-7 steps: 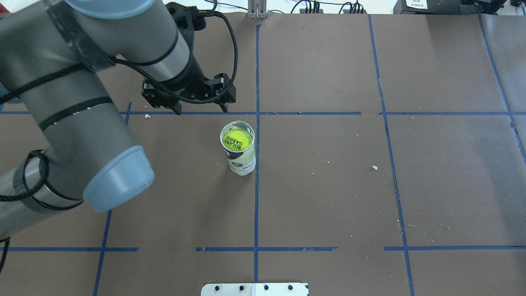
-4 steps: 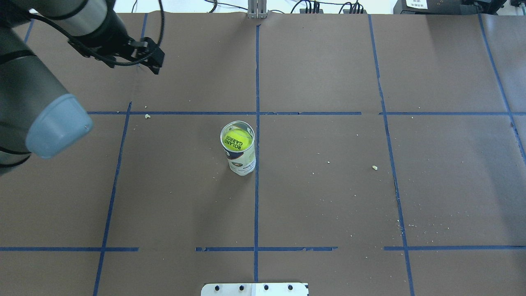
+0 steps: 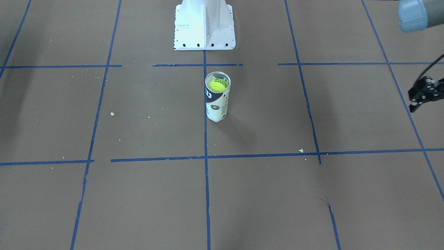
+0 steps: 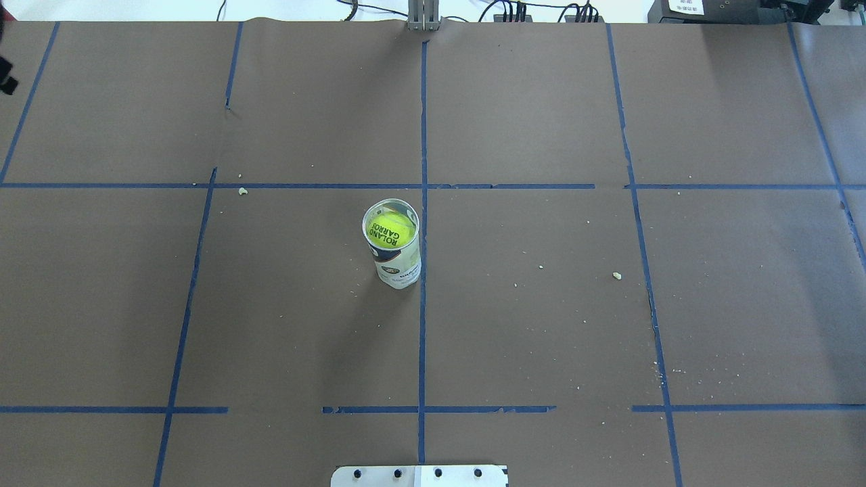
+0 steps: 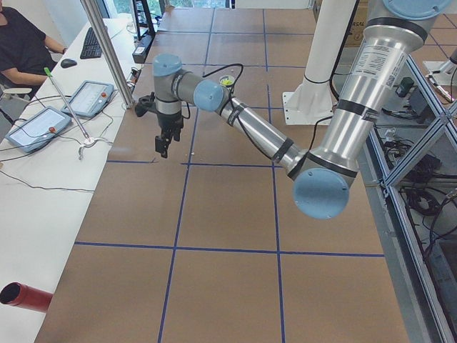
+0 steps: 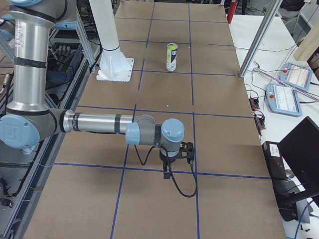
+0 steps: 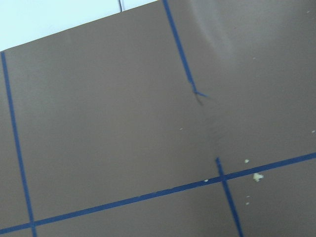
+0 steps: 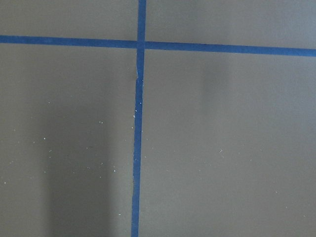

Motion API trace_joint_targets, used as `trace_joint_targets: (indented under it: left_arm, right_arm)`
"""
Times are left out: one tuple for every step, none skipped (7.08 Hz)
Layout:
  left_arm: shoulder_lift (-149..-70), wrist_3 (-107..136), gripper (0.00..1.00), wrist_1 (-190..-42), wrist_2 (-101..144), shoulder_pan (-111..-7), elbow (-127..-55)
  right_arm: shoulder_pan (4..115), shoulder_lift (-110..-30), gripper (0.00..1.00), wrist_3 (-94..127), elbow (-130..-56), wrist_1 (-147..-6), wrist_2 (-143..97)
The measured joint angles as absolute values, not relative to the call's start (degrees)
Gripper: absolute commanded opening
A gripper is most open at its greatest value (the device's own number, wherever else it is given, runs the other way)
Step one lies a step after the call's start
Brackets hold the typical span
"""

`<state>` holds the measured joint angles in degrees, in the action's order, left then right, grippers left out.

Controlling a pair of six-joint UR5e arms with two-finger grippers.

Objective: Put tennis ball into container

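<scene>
The yellow-green tennis ball [image 4: 391, 230] with black "ROLAND GARROS" lettering lies inside the clear container [image 4: 400, 265], at its open top. The tube stands upright near the table's middle, and the ball [image 3: 218, 85] and container [image 3: 216, 106] also show in the front view. My left gripper [image 3: 413, 106] hangs far off to the tube's side at the frame's edge. Its fingers are spread and hold nothing. In the overhead view only a black sliver of it [image 4: 7, 76] remains. My right gripper [image 6: 167, 173] shows only in the right side view, low over the table, and it is empty, but I cannot tell whether it is open or closed.
The white robot base [image 3: 204, 24] stands behind the tube. Blue tape lines and small crumbs [image 4: 616, 275] mark the brown table cover. A metal post [image 5: 107, 50], tablets and a seated person line the operators' side. A red cylinder [image 5: 25, 296] lies at the table's end.
My left arm has swung away from just behind the tube toward the far left, almost leaving the overhead view. The tube and the ball inside it have not moved.
</scene>
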<state>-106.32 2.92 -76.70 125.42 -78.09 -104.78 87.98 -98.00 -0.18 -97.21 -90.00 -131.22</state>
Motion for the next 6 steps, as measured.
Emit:
trace_joint_targets:
  left_arm:
    - [-101.5,-3.7,1.0,-79.1,127.8,-82.4,-101.5]
    - [-97.5,-8.9,1.0,-82.7,130.7,-86.1,-97.6]
    - [-94.9,-12.3,1.0,-86.0,132.4,-88.7,-93.6]
    - [-93.8,-13.6,1.0,-88.1,133.2,-90.2,-90.3]
    - [-93.4,-13.8,1.0,-88.9,133.4,-90.7,-88.6]
    - [-93.3,-13.7,1.0,-89.1,133.4,-90.9,-87.7]
  right_arm:
    - [88.0,-98.0,1.0,-0.2,-97.2,-90.0,-131.2]
    - [88.0,-98.0,1.0,-0.2,-97.2,-90.0,-131.2]
    - [88.0,-98.0,1.0,-0.2,-97.2,-90.0,-131.2]
    - [88.0,-98.0,1.0,-0.2,-97.2,-90.0,-131.2]
    - [88.0,-98.0,1.0,-0.2,-97.2,-90.0,-131.2]
    - [88.0,-98.0,1.0,-0.2,-97.2,-90.0,-131.2]
